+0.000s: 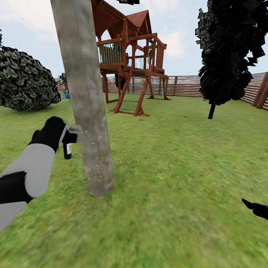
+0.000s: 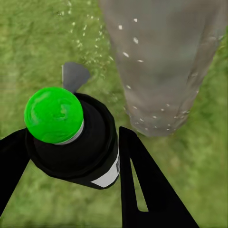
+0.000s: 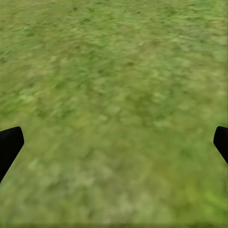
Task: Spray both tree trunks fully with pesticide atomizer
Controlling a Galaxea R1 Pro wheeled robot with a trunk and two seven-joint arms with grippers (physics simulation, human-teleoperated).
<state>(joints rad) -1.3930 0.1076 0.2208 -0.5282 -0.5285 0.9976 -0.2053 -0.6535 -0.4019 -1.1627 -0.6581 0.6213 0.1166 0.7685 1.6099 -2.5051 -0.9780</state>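
A thick grey-brown tree trunk (image 1: 88, 111) rises from the lawn just left of centre in the head view. My left gripper (image 1: 68, 138) is shut on the pesticide atomizer (image 1: 67, 150), a dark bottle whose grey nozzle (image 1: 75, 128) points at the trunk from close by. White droplets speckle the bark and the air beside it. In the left wrist view the atomizer (image 2: 71, 142) shows a green cap, with black fingers (image 2: 142, 190) on both sides and the speckled trunk (image 2: 161, 66) beyond. My right gripper (image 3: 114, 142) hangs open over bare grass, its tip at the head view's lower right (image 1: 256, 208).
A wooden play tower (image 1: 130, 63) stands behind the trunk. A dark round bush (image 1: 24, 80) is at the left, a dark narrow conifer (image 1: 229, 56) at the right. A slatted wooden fence (image 1: 186, 85) closes the back. Open lawn (image 1: 178, 178) lies to the right.
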